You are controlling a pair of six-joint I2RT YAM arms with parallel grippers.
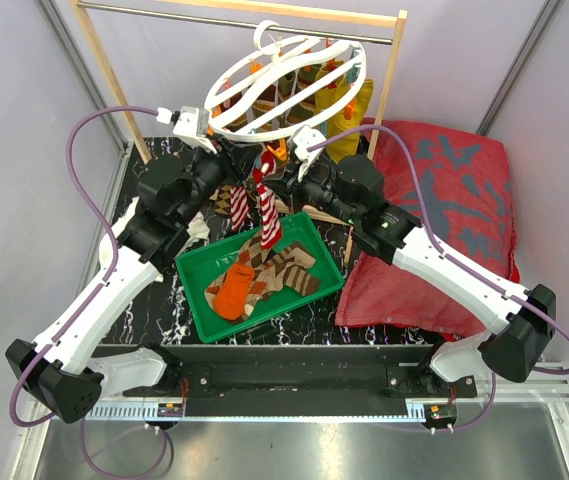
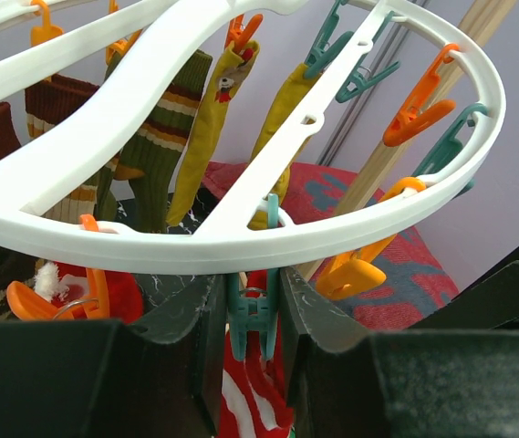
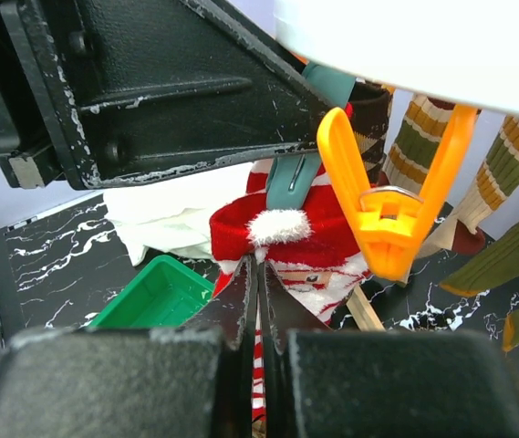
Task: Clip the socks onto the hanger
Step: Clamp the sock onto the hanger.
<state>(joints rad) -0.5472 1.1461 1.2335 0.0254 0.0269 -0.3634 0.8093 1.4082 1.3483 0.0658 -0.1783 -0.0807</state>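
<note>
1. Top external view: a black marbled tabletop (image 1: 154, 310) is enclosed by pale walls, and loose socks (image 1: 234, 295) are held in a green tray (image 1: 204, 275).
2. A teal clip (image 2: 252, 315) under the hanger (image 2: 332, 233) ring is gripped between the left fingers (image 2: 191, 324).
3. The red-and-white striped sock (image 3: 236, 228) is pinched by the closed right fingers (image 3: 286, 306), just below that clip.
4. A red cushion (image 1: 444, 200) is laid at the right.

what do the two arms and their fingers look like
The left arm and right arm match: white shells on the long links, black blocky joints and bases. A purple cable loops along the left arm, and another purple cable along the right. The left fingers and right fingers are black angular plates, scuffed with pale flecks.
</note>
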